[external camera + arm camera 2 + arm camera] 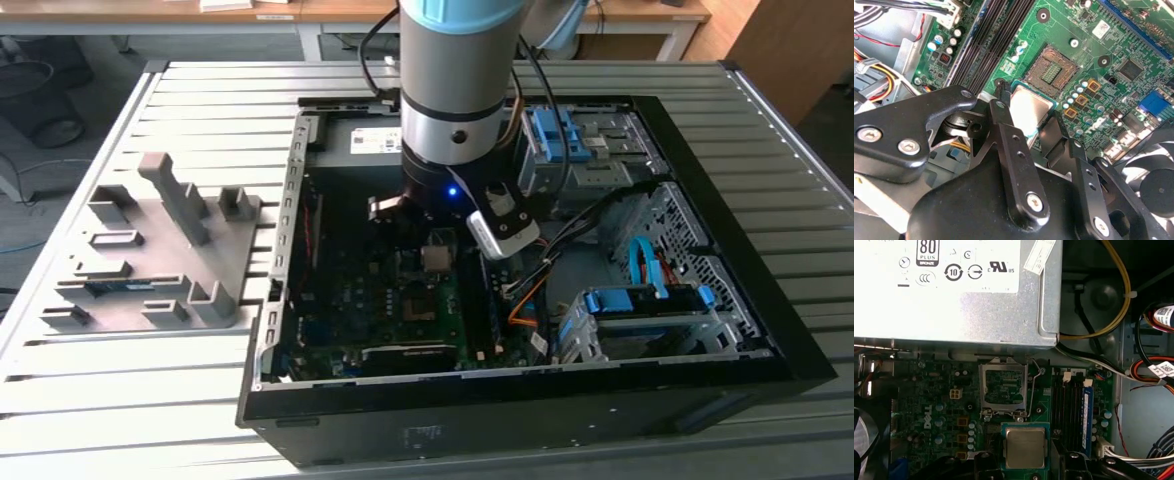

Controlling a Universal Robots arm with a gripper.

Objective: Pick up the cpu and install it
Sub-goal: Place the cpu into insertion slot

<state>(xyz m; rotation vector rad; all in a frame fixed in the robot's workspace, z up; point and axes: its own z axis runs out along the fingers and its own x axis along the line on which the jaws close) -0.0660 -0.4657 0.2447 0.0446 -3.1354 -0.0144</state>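
We see the cpu (pixel 1025 447) topped by a dull, brushed metal lid on a green rim. The claw (pixel 1030 114) has matt black fingers (pixel 1013 150) set with bright metal screws. The motherboard (pixel 944 405) is glossy green laminate. The power supply (pixel 979 310) is bare grey sheet metal with a paper label (pixel 954 265). The desk (pixel 200 95) is pale ribbed metal, and the fixture (pixel 160 250) looks like matt grey plastic.

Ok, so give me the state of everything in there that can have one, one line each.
cpu socket: empty, contacts uncovered.
cpu: clamped by its edges above the motherboard, beside the socket, not seated.
gripper: shut on the cpu.
computer case: lying flat, side open, inside exposed.
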